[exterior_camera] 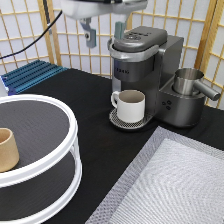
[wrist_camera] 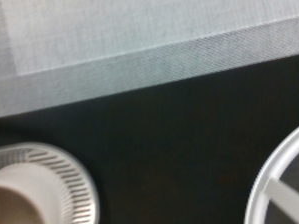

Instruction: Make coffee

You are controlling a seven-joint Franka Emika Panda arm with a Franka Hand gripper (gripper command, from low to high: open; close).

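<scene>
Hovering gripper [exterior_camera: 103,31] open beside coffee machine [exterior_camera: 150,70], empty-fingered

On my feed the coffee machine [exterior_camera: 150,75] is dark grey with a silver band, and the mug [exterior_camera: 131,105] on its round perforated silver drip tray [exterior_camera: 120,121] is white, cream inside. At left I see a white-framed two-tier rack [exterior_camera: 70,150] with black shelves and a tan cup [exterior_camera: 7,149]; at right, a grey woven mat [exterior_camera: 170,185] with a darker border. The tablecloth [exterior_camera: 105,145] is black, the ribbed tray [exterior_camera: 32,74] at far left blue, the screen [exterior_camera: 70,42] behind pale with wooden lattice, and the jug [exterior_camera: 189,81] steel.
</scene>
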